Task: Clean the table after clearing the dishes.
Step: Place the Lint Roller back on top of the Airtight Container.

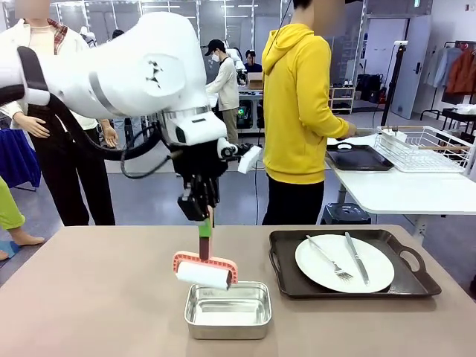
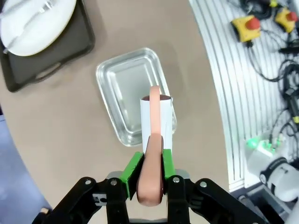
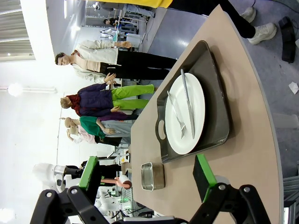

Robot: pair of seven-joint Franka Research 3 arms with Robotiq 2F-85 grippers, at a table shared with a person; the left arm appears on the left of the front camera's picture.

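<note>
Taupe-brown matte table (image 1: 97, 297), one, carrying the items below

One tray (image 1: 279, 260), dark brown, with handles, by the table's right edge. On it one plate (image 1: 375, 271), round and white. On the plate lie one fork (image 1: 329, 258) and one knife (image 1: 356, 257), both metal, side by side.

One pan (image 1: 227, 311), steel, rectangular, at the middle of the table's near edge, just left of the tray and apart from it.

One lint roller (image 1: 204, 269), with salmon-pink handle and frame and a white roll. The handle is upright, and the roll hangs well above the pan. It does not touch the pan.

One left gripper (image 1: 202, 212), pointing down above the pan, green pads clamped on the lint roller's handle from both sides.

One right gripper (image 3: 145, 172), jaws released and spread wide, facing along the table toward the tray and plate.

One white side table (image 1: 401, 190), beyond the far right corner. On it stand one wire rack (image 1: 424, 149), white, and one second dark tray (image 1: 359, 158) just beside the rack.

One person (image 1: 297, 104) in a yellow hoodie, standing at the white side table, a hand at the second dark tray
</note>
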